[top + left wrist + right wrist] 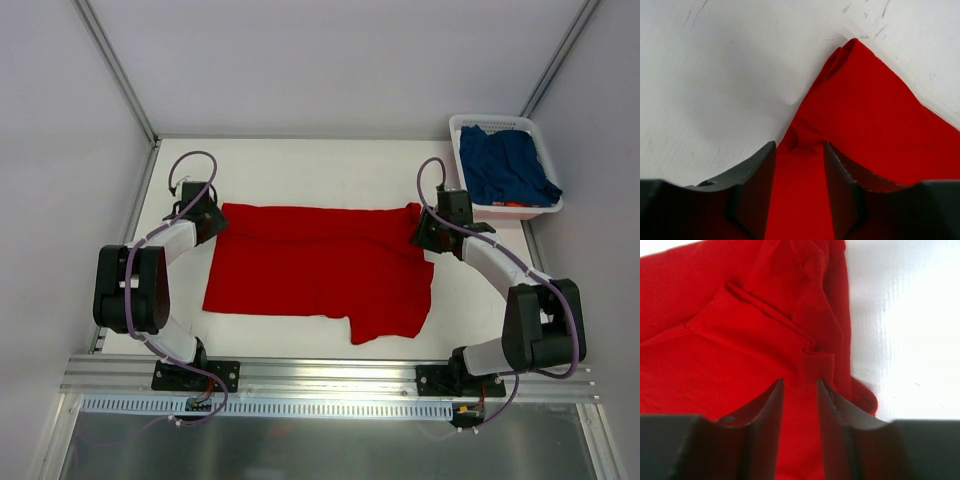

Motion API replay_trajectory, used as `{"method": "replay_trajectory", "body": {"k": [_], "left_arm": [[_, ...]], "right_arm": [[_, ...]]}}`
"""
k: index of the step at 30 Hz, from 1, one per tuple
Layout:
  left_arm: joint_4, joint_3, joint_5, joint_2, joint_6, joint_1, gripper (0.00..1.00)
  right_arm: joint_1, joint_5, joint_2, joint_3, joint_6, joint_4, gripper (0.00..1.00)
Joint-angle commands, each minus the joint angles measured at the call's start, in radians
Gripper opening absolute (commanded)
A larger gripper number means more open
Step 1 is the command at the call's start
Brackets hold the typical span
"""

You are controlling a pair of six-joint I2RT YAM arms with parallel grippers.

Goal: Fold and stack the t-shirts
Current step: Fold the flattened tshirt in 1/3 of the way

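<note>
The red t-shirt [320, 270] lies spread across the middle of the white table, with one flap hanging toward the near right. My left gripper [212, 222] is at its far left corner, my right gripper [425, 228] at its far right corner. In the left wrist view the jaws [800, 147] stand partly open over puckered red cloth [875, 110]. In the right wrist view the jaws [800, 382] likewise stand partly open over a fold of red cloth [740, 355]. The navy t-shirt [505, 165] lies crumpled in the basket.
The white plastic basket [462, 128] stands at the far right corner of the table. Metal frame posts rise at the back corners. An aluminium rail runs along the near edge, where the arm bases sit.
</note>
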Motion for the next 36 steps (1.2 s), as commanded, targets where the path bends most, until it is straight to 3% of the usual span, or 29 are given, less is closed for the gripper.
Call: {"method": "replay_trajectory", "body": {"k": [1,2,4,8,17,36], "left_arm": [[-0.013,-0.014,0.008,-0.057,-0.012,0.011,0.46],[-0.014,-0.019,0.007,-0.064,-0.012,0.011,0.63],[-0.014,-0.024,0.010,-0.073,-0.012,0.011,0.69],[-0.016,-0.025,0.014,-0.102,-0.012,0.011,0.74],[-0.036,-0.034,0.040,-0.173,-0.012,0.011,0.74],[-0.034,-0.010,0.065,-0.150,0.006,0.007,0.74]], "right_arm": [[0.008,0.031,-0.065,-0.017,0.016,0.009,0.38],[0.008,0.040,-0.072,-0.019,0.016,0.004,0.41],[0.008,0.045,-0.089,-0.019,0.016,0.001,0.46],[0.011,0.045,-0.106,-0.010,0.013,-0.017,0.46],[0.053,0.120,-0.157,0.021,-0.009,-0.043,0.44],[0.027,0.062,0.225,0.255,-0.067,0.047,0.33]]}}
